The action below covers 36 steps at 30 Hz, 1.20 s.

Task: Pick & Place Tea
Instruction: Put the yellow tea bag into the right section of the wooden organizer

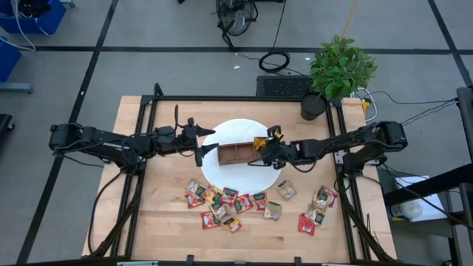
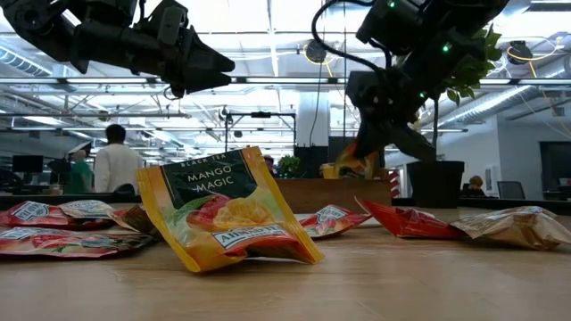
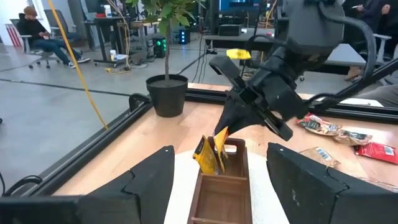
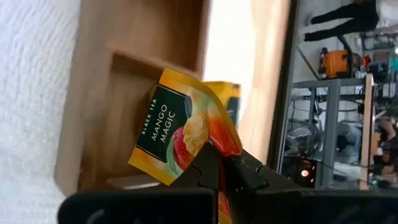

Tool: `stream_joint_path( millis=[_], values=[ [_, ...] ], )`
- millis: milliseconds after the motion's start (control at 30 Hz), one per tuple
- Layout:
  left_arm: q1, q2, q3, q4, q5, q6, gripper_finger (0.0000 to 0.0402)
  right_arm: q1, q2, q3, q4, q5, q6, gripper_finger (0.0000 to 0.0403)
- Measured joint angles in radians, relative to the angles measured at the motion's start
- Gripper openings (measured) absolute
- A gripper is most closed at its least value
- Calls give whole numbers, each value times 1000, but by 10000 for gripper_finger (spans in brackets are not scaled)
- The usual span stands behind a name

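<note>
A brown wooden tray (image 1: 235, 154) with three compartments lies on a white round mat (image 1: 222, 133) in mid-table. My right gripper (image 1: 263, 152) is shut on a yellow tea sachet (image 4: 177, 124) over the tray's right-end compartment (image 3: 231, 151). My left gripper (image 1: 201, 149) stands open and level at the tray's left end, nothing between its fingers (image 3: 149, 186). Several red, tan and yellow tea sachets (image 1: 229, 203) lie flat on the table near its front edge. One yellow sachet (image 2: 223, 214) stands propped up on its edge close to the low camera. My right gripper pinches the yellow sachet between its two fingers at one corner (image 4: 212, 144). The fingers slant down from the table's right side. The sachet hangs tilted below the fingertips (image 3: 208, 154), its lower part dipping into the tray's right-end compartment; whether it touches the wood I cannot tell.
A potted plant (image 1: 332, 74) stands at the table's far right corner. A second clump of sachets (image 1: 316, 210) lies front right. Black frame rails (image 1: 148, 111) run along the table's edges. People sit in the room behind.
</note>
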Motion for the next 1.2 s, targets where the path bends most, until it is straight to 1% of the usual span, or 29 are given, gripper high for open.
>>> stream_joint_path(
  millis=[100,167,333,433,500,733,1100,1200],
  values=[
    [0,0,0,0,0,0,253,4,32,0,3,-53,-38,0],
    [0,0,0,0,0,-1,253,4,65,0,29,-66,-53,0],
    [-2,0,-1,-8,1,-11,253,11,115,0,76,35,-86,10],
    [-4,0,-1,-12,3,-11,253,26,113,-1,104,95,-88,27],
    [-5,0,-1,-21,4,-11,253,37,104,0,116,115,-88,37],
    [-5,0,-1,-29,5,-16,253,66,85,0,162,111,-90,58],
    [-7,0,-1,-29,9,-18,253,61,85,0,158,107,-70,62],
    [-7,0,-1,-29,11,-19,253,61,85,0,158,106,-70,70]
  ],
)
